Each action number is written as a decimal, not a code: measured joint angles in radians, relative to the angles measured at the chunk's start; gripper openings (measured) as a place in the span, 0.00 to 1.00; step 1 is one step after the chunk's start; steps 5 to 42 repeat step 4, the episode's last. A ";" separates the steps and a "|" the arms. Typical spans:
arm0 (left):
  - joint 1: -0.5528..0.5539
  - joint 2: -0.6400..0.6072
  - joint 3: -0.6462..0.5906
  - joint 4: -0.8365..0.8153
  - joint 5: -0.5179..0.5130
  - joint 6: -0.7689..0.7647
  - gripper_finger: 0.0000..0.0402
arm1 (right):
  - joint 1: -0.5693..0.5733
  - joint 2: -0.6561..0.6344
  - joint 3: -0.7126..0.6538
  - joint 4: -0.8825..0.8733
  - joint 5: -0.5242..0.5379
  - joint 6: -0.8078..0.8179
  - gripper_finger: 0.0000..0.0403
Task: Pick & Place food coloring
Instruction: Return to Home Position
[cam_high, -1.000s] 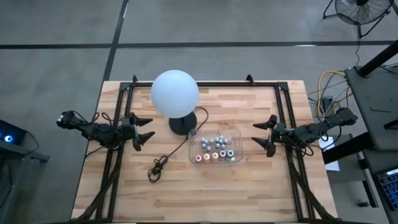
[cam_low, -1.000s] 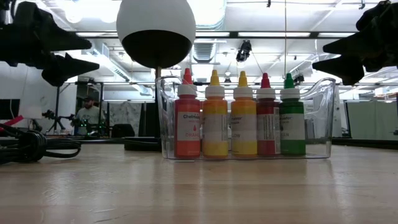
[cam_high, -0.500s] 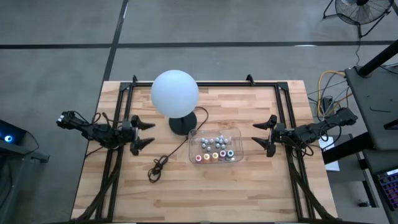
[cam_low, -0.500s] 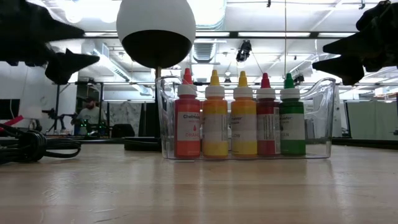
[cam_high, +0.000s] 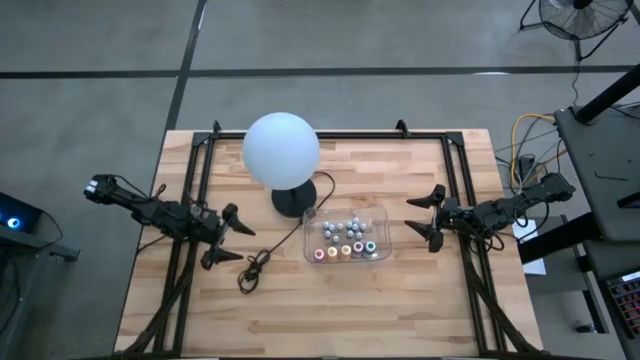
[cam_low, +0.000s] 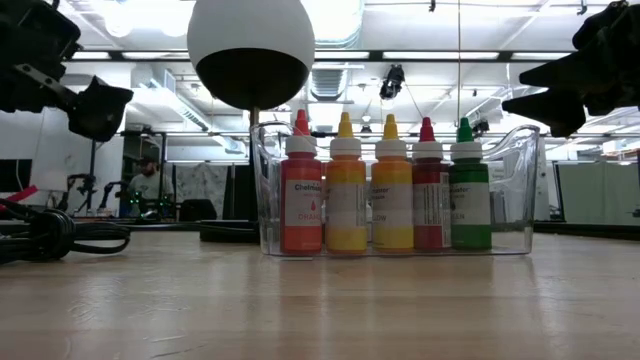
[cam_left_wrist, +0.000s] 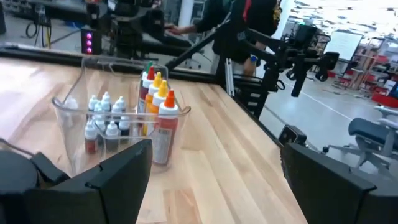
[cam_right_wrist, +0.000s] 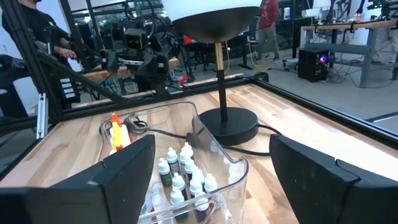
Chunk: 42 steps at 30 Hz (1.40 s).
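Small cap-topped food coloring bottles (cam_high: 345, 250) stand in clear rectangular plastic tray (cam_high: 347, 208), between left gripper (cam_high: 243, 241) and right gripper (cam_high: 408, 217). Both spread, empty, clear of tray. Bare wooden tabletop (cam_high: 330, 310) along near edge.

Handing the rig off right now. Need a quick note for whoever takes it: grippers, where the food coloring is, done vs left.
Left gripper: open, empty, above the table's left side near the black cable.
Right gripper: open, empty, just right of the clear tray, not touching it.
Food coloring: every bottle in view is inside the tray. Five large bottles stand upright in a row, with the small bottles on the lamp side of that row. None seen outside the tray.
Done: placing looks complete.
Left: probably only parking both arms; mind the globe lamp beside the tray.
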 joint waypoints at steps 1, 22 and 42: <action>0.000 0.003 0.000 0.000 0.000 -0.013 0.81 | 0.000 0.000 0.000 0.000 0.000 0.000 0.76; 0.000 0.004 0.000 0.001 -0.007 -0.036 0.81 | 0.000 0.000 0.000 0.000 0.000 0.000 0.75; 0.000 0.004 0.000 0.001 -0.007 -0.036 0.81 | 0.000 0.000 0.000 0.000 0.000 0.000 0.75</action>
